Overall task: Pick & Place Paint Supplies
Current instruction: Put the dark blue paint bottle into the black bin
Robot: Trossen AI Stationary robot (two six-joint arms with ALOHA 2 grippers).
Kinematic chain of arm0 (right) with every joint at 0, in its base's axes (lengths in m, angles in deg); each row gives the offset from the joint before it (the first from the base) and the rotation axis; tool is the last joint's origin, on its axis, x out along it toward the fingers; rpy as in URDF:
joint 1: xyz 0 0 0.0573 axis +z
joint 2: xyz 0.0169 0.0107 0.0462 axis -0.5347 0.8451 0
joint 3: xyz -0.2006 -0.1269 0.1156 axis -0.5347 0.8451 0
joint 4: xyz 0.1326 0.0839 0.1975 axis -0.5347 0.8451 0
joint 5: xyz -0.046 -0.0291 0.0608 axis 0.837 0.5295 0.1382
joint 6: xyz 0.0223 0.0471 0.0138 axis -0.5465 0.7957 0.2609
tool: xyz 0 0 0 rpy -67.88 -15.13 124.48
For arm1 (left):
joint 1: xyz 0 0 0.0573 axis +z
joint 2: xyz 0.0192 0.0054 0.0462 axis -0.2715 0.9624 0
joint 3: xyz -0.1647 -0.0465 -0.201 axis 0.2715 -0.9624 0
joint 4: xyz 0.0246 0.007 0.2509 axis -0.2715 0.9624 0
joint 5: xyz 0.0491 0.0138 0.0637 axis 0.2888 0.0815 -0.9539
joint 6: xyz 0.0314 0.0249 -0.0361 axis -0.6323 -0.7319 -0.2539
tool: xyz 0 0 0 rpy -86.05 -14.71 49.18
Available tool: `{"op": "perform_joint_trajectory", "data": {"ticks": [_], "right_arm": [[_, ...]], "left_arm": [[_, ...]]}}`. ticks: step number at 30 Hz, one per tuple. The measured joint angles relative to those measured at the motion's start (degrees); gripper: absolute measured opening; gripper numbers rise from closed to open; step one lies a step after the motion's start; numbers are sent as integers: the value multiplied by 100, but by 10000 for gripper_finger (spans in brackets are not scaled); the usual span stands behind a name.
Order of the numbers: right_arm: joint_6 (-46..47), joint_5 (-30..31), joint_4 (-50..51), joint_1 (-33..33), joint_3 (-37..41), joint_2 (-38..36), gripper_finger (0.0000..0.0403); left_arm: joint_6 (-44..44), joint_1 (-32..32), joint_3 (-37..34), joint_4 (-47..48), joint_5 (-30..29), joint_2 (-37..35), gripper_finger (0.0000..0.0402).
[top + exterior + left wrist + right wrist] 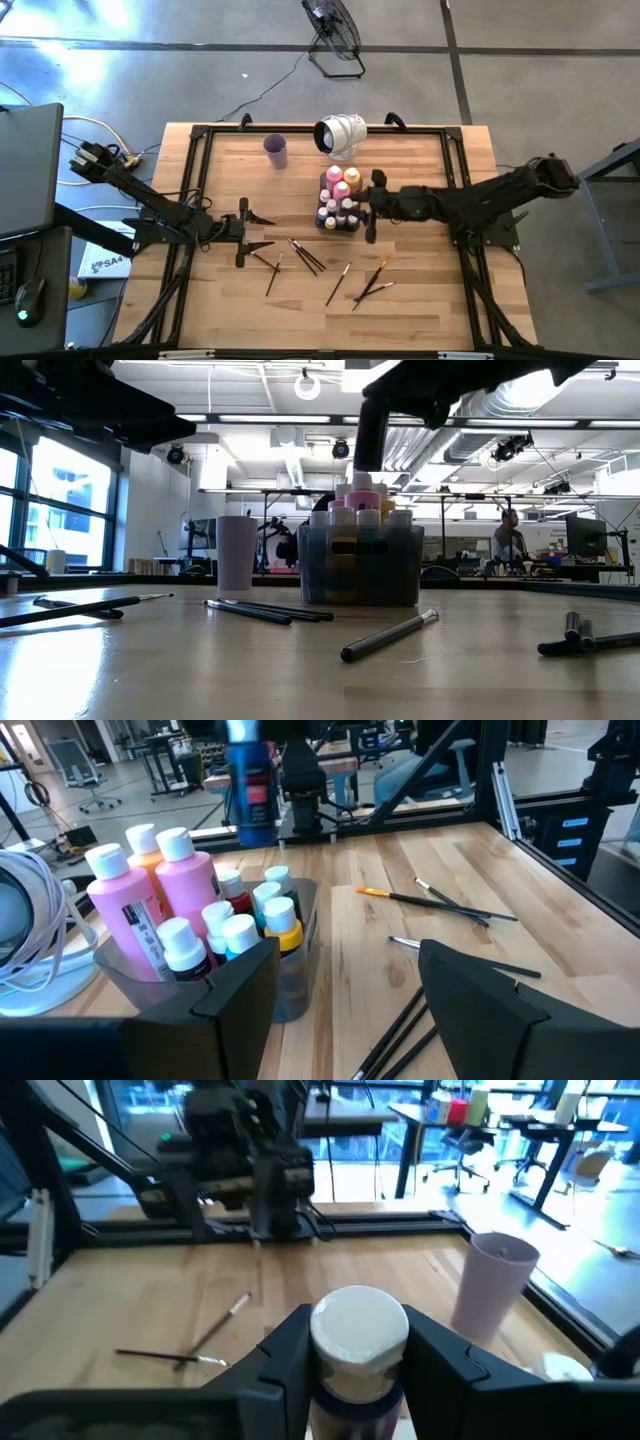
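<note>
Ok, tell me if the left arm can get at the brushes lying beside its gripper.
Probably yes: the left gripper is open and empty, with the nearest paintbrushes lying flat on bare table right beside it and nothing between them.

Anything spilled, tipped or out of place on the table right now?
No spill shows. The paintbrushes lie scattered loose across the table, not gathered. The bottles stand upright in the tray. The right pincer flanks a white-capped bottle; the left pincer waits open.
</note>
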Motion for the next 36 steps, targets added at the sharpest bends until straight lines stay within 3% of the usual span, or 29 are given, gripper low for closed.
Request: {"op": "perform_joint_trajectory", "data": {"ticks": [7,17,36], "right_arm": [[155,-346,-37,-408,358,2,116],[228,-535,-920,-757,1030,3,117],[417,-880,-1148,-919,1124,762,111]], "left_arm": [[0,0,0,24,0,2,235],[-9,0,0,19,-1,2,235],[-47,0,-2,20,-80,0,235]]}}
